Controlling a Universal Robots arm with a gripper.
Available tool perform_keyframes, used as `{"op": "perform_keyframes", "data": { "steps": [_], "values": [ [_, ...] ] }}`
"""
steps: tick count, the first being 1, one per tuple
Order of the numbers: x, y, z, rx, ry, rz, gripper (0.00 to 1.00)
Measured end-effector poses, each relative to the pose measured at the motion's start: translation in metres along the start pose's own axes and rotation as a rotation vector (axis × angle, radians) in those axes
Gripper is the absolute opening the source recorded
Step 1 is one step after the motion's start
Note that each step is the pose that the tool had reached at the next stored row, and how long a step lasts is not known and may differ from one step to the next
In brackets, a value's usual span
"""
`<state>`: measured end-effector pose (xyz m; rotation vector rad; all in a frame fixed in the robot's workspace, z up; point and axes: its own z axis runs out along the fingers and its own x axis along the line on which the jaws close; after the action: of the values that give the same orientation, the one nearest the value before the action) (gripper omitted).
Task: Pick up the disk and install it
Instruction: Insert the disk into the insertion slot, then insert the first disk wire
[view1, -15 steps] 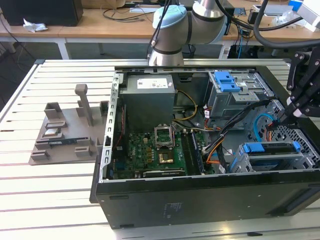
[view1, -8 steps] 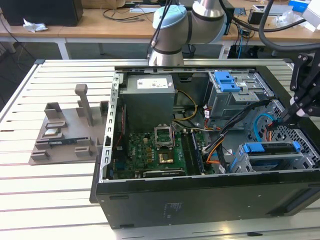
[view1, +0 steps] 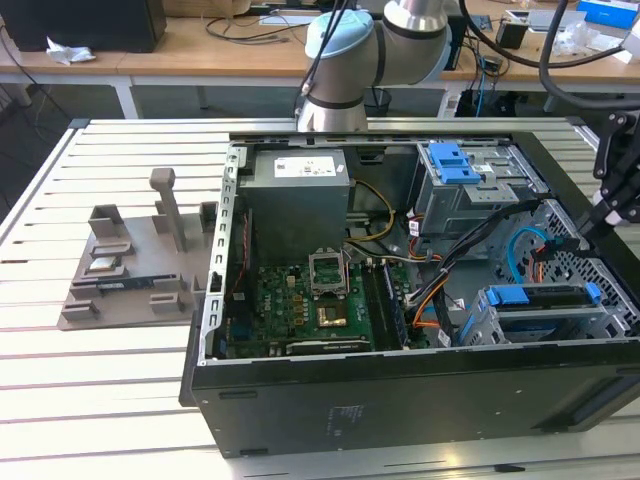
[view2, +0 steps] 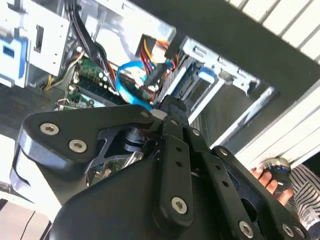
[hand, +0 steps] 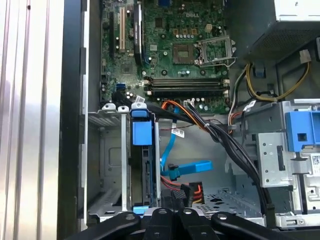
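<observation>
**Open tower case on the slatted bench, with the arm over its drive end.**

Nearest, the gripper (view2: 169, 112) hangs above the case's edge at three o'clock in the exterior view (view1: 605, 205). It is clenched shut, and nothing is seen held in it.

Just below it, at four o'clock inside the computer case (view1: 400, 400), the disk (view1: 540, 297) sits in the lower drive cage (view1: 480, 325). In the first wrist view the disk (hand: 145, 170) stands edge-on between the cage walls, its blue rail tab uppermost, and looks already seated.

- **Handling (judged):** dense for its size, rigid and smooth-sided, and sensitive to knocks.
- **Grip (judged):** the plastic rails give slightly, so the firm hold is across the long edges at the rails or on the end tab. The labelled face is best avoided.

Beside the cage, a blue data cable (hand: 187, 167) and a black wire bundle (hand: 225, 140) cross the bay.

Farther in:

- the motherboard (view1: 310, 310) at seven o'clock;
- the upper grey cage with its blue bracket (view1: 455, 162) at one o'clock;
- the power supply (view1: 295, 195) at eleven o'clock.

Outside the case, at nine o'clock, lies a grey parts fixture (view1: 130, 270).
</observation>
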<state>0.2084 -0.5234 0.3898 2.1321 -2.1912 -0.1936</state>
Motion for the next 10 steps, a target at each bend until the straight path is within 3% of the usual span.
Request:
{"op": "perform_keyframes", "data": {
  "steps": [2, 10],
  "values": [
    [-0.0016, -0.0020, 0.0033, -0.0003, 0.0008, 0.000, 0.11],
    [-0.0016, -0.0021, 0.0040, -0.0003, 0.0010, 0.000, 0.11]
  ]
}}
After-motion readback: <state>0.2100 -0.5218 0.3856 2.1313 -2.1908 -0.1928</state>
